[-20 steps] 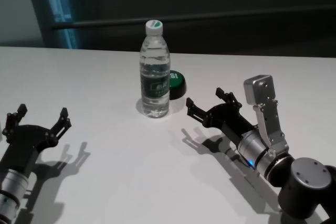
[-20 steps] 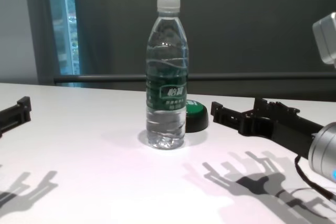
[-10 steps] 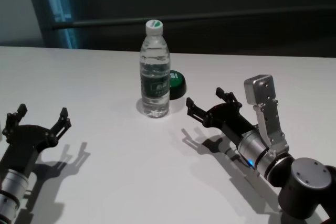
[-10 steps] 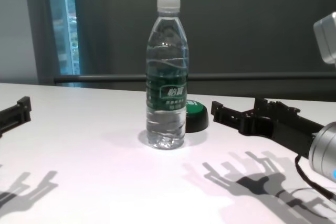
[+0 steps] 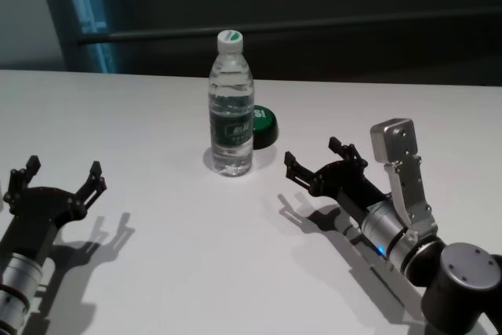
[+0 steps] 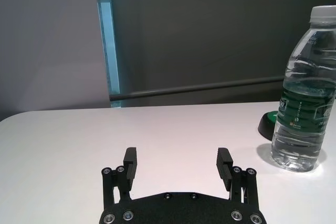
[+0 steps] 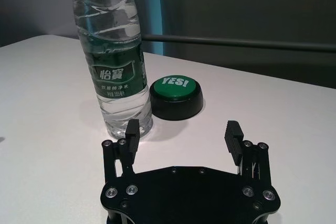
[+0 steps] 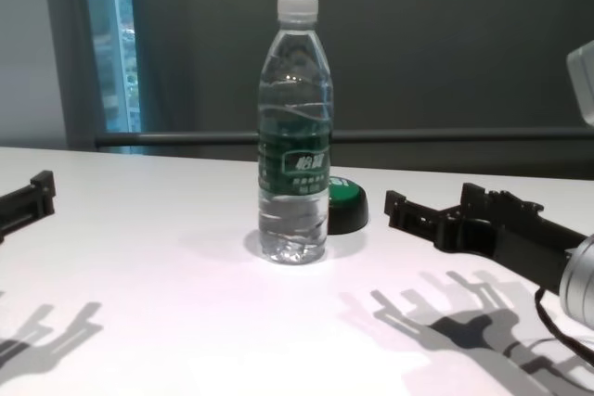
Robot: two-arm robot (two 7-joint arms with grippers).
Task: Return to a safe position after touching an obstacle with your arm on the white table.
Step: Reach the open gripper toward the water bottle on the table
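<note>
The white table [image 5: 157, 272] is smooth and shiny, with a dark wall behind. The bottle [image 5: 231, 107] stands up. The right gripper [image 5: 318, 161] and left gripper [image 5: 63, 174] are wide open, holding nothing.

Clear plastic bottle [image 5: 231, 106], white cap w/ green mark on top, dark green label w/ white characters, water inside colourless. Plain white table [image 5: 196, 256], slightly glossy, grey shadows under arms. Green-topped button [image 7: 176, 98] on black base, white "YES!" lettering. Black left gripper [image 5: 55, 181] w/ silver forearm. Black right gripper [image 5: 320, 162], silver screws, silver-grey wrist block, small blue light on forearm. Dark grey wall behind, grey rail, pale blue strip at left.
</note>
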